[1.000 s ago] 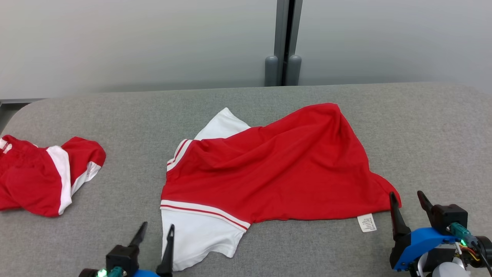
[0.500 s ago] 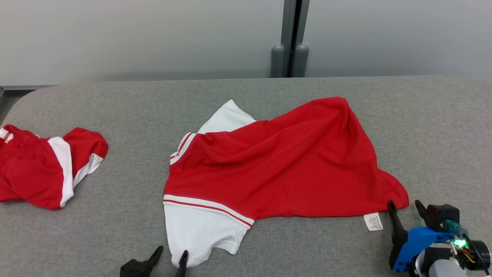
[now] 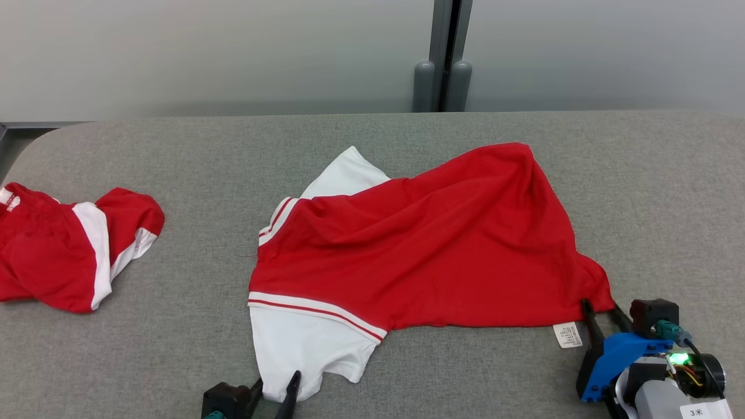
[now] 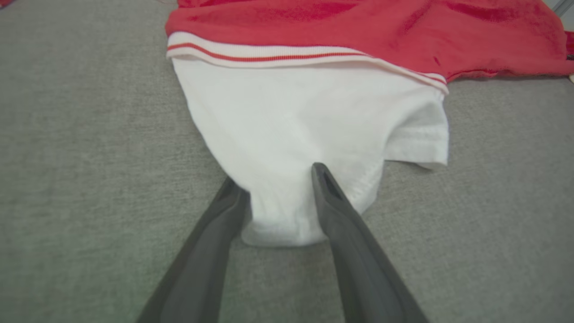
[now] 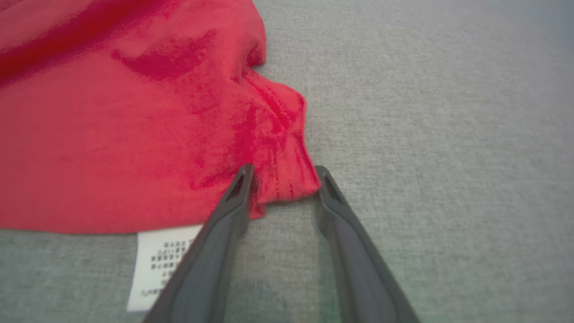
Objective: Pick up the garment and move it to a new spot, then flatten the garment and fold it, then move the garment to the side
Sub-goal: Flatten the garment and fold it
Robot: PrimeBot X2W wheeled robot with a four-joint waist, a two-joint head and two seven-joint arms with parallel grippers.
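The left gripper sits low on the grey surface with its fingers spread either side of the near hem of the white sleeve. Cloth lies between them, but they are not yet pinching it. The right gripper is likewise spread, its tips bracketing the bunched red corner just beside the care label. The garment lies rumpled across the middle of the surface, well apart from a second red-and-white piece at the far left.

The risks here look like grip risks. The sleeve hem is rounded and only shallowly between the left fingers, so a close could catch just the top layer, or slide off the edge entirely. On the right the corner is gathered in folds — a pinch there may take a thin ridge that pulls free once the cloth's weight comes on. If one side holds and the other slips, the garment would swing and crumple rather than lift level.
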